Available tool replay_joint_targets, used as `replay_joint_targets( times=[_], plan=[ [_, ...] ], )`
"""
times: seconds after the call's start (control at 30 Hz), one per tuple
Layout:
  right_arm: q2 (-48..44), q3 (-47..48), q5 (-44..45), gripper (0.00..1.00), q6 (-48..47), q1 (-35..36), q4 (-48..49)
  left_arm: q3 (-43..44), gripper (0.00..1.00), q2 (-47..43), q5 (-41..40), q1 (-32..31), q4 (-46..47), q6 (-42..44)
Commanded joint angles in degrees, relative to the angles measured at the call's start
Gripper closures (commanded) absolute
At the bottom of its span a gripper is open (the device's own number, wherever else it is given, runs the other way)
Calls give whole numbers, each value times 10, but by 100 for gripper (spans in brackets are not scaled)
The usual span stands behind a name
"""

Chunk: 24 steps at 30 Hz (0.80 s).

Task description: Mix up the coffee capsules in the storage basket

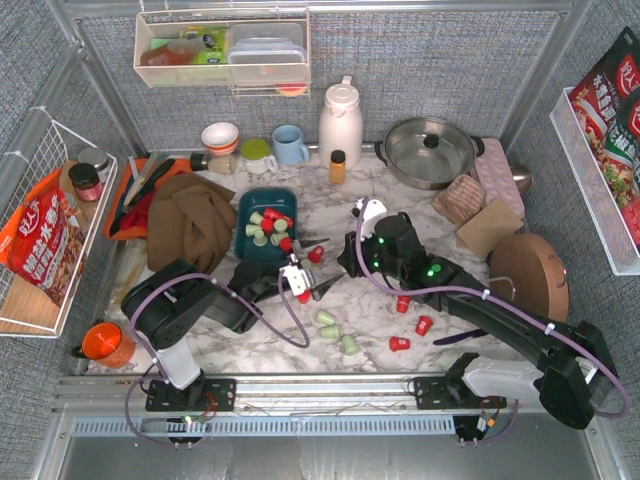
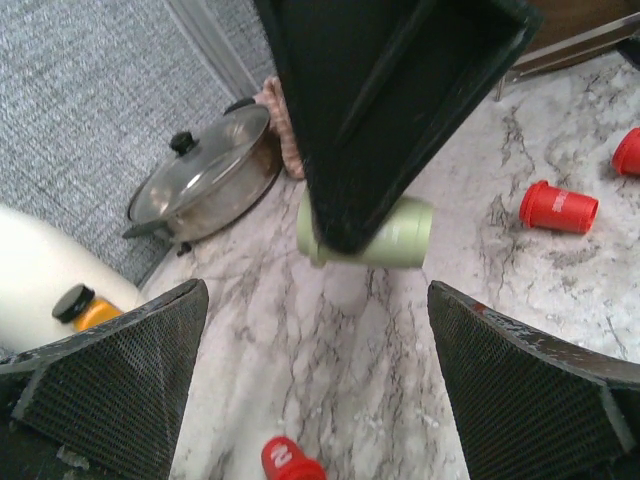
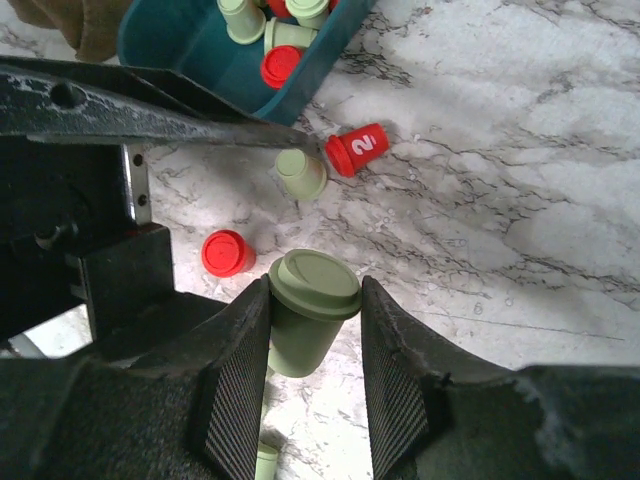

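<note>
My right gripper [image 3: 315, 292] is clamped on a pale green capsule [image 3: 305, 342]. Its fingers [image 3: 240, 370] press the tapered sides, the flat lidded end faces the wrist camera, and the capsule is held above the marble table [image 3: 520, 200]. My left gripper [image 2: 315, 300] sits just beside it with its jaws spread wide and nothing between them. From its own camera the held capsule shows right ahead, pinched in the dark right fingers. On the table around my hands lie loose pods: a red capsule [image 3: 224, 252] below the held one, a green capsule [image 3: 300, 172] a little farther on, and a red capsule marked 2 [image 3: 357, 148] just beside the basket's corner. Nearer the table's front edge lie three more green capsules [image 1: 327, 318] and, off to my right, three more red capsules [image 1: 403, 303], scattered apart from one another. Beyond my grippers stands the storage basket [image 3: 170, 40], dark teal, holding a jumble of red and green capsules [image 1: 262, 222]. A crumpled brown cloth [image 1: 190, 220] lies against its left side. At the far edge of the table stand a small amber bottle [image 1: 338, 166], a white jug [image 1: 340, 122] and a lidded steel pot [image 1: 430, 150].
</note>
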Motion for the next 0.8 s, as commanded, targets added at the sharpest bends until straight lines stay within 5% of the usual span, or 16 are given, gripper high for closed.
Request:
replay_joint_targets(
  times=[0.0,0.2,0.47,0.77],
  plan=[
    [-8,-11,-36,64,24,-1,49,19,1,8,10,-18,31,26],
    [-13,-16,-65,64,34,-3,65,24,1,6,4,-29,31,36],
    [-4,-13,-84,63,40,-8,61,27,40,4,16,-33,29,42],
    [3,-8,-88,60,43,-13,52,27,52,-1,22,-32,30,40]
  ],
)
